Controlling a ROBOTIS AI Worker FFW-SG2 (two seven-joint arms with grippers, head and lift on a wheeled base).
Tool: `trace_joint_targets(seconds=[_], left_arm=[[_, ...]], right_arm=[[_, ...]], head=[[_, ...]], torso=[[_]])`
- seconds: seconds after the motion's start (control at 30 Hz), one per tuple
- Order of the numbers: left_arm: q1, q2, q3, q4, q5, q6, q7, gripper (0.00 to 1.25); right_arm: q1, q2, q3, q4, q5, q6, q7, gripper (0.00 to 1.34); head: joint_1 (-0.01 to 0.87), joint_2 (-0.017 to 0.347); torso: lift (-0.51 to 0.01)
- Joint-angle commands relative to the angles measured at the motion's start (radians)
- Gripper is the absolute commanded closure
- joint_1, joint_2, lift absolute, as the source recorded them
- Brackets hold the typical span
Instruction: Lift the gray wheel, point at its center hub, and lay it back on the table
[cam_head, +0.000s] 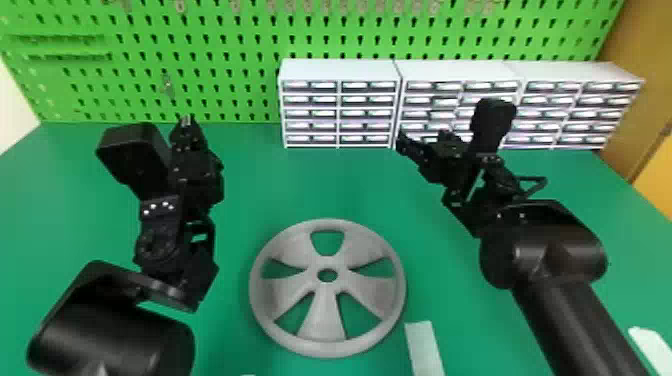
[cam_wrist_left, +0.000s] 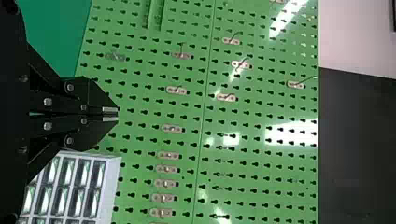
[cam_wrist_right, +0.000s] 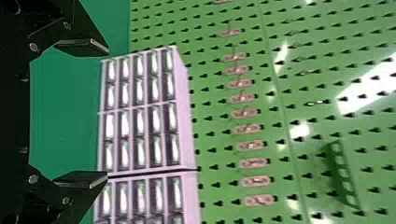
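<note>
Gray 5-spoke wheel (cam_head: 322, 320), smooth-rimmed (flat on green table (cam_head: 300, 185)), left jaws closed, right jaws wide apart, both empty.

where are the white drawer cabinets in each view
Head view: white drawer cabinets at the far side, middle to right.
Left wrist view: beside and partly behind the left tool.
Right wrist view: beyond the right tool, across the gap between its open fingers.
Shared landmark: green pegboard, behind the cabinets.

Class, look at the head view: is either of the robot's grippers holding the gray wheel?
No, the gray wheel lies flat on the green table, with both arms well away from it.
</note>
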Motion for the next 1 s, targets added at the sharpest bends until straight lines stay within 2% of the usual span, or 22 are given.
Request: trace_joint_targets(seconds=[0.0, 0.17, 0.4, 0.7, 0.8, 0.97], left_arm=[[-0.022, 0.0, -0.002, 0.054, 0.0, -0.045, -0.016, 1.15], [-0.034, -0.01, 0.007, 0.123, 0.014, -0.116, -0.058, 1.15], [-0.039, -0.014, 0.028, 0.155, 0.012, -0.131, -0.098, 1.14], [-0.014, -0.059, 0.088, 0.173, 0.0, -0.139, -0.148, 1.13], [-0.008, -0.08, 0.108, 0.18, -0.004, -0.139, -0.174, 1.08], [-0.008, -0.123, 0.154, 0.193, -0.015, -0.139, -0.262, 0.95]], right_arm=[[0.013, 0.003, 0.003, 0.0, 0.007, -0.1, 0.0, 0.34], [0.019, 0.003, -0.009, 0.0, 0.026, -0.172, 0.0, 0.34], [0.045, 0.005, -0.012, 0.0, 0.049, -0.212, -0.002, 0.34], [0.062, 0.0, 0.006, 0.0, 0.052, -0.215, -0.002, 0.34], [0.062, -0.001, 0.014, 0.0, 0.052, -0.217, -0.002, 0.34], [0.06, -0.006, 0.02, -0.002, 0.052, -0.223, -0.002, 0.34]], head=[[0.692, 0.048], [0.692, 0.048], [0.692, 0.048], [0.692, 0.048], [0.692, 0.048], [0.692, 0.048]], torso=[[-0.096], [-0.096], [-0.096], [-0.096], [-0.096], [-0.096]])
